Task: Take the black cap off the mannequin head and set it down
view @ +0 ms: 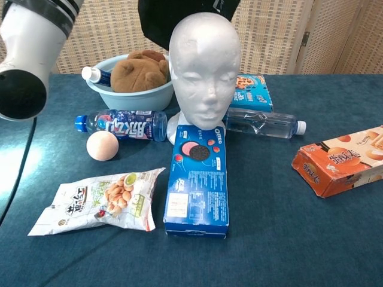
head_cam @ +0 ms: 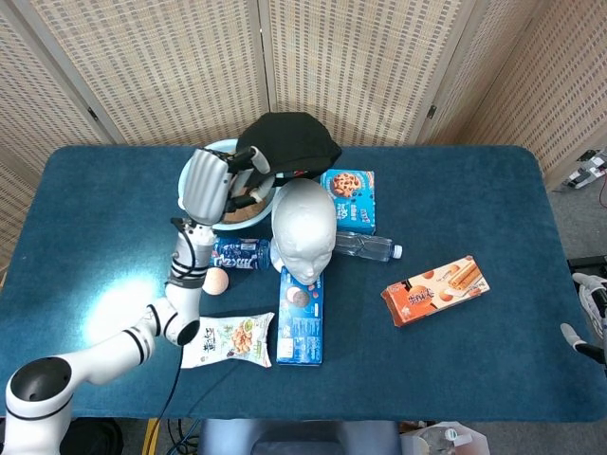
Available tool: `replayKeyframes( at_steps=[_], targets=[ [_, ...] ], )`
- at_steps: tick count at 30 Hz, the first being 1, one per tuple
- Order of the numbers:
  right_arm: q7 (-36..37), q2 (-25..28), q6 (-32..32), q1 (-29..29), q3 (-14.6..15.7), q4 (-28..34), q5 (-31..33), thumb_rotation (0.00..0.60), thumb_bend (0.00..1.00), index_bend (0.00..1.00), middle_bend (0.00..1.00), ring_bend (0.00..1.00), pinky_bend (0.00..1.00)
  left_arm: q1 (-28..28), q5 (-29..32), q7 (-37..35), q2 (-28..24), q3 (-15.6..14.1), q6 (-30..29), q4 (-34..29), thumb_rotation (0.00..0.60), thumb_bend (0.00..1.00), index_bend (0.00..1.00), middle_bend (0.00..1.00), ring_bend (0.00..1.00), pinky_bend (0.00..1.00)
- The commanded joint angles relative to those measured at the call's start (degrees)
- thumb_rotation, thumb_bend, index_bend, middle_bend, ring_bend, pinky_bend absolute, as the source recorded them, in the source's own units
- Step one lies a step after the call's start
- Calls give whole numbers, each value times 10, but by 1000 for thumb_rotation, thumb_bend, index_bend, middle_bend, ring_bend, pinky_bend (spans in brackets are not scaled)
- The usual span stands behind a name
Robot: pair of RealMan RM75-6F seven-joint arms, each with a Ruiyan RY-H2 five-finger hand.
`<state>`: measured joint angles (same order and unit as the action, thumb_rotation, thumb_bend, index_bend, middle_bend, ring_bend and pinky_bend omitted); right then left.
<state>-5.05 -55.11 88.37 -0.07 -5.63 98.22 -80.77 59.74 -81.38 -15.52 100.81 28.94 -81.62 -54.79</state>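
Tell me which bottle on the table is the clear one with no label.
The clear bottle lying to the right of the mannequin head, white cap pointing right. The other bottle, left of the head, wears a blue label.

The left arm is built of glossy white rounded segments, separated by black rings at the joints. Its base joint is capped in black at the lower left of the head view. A thin black cable is seen running beside the arm. The left hand is silver-grey metal with ridged, segmented fingers. The right hand is seen only partly, in pale grey with dark parts.
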Motion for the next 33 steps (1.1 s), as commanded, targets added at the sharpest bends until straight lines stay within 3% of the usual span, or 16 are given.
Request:
replayKeyframes(
  at_steps=[1,19,33],
  targets=[
    [2,0,-1,-1,0,-1,-1,600,210,254,299,208,296,-17,-6,-22,-21,-3,-22,2,600,341,620,1000,1000,1000],
    [1,-1,-6,-6,1,1,-11,600,209,253,299,208,296,-207,-35,-47,-176,-81,-154,-86,600,341,629,1000,1000,1000],
    [0,-2,-12,-13,1,2,-18,600,209,253,299,208,296,-320,-61,-46,-200,-163,-195,-61,600,341,634,1000,1000,1000]
  ],
)
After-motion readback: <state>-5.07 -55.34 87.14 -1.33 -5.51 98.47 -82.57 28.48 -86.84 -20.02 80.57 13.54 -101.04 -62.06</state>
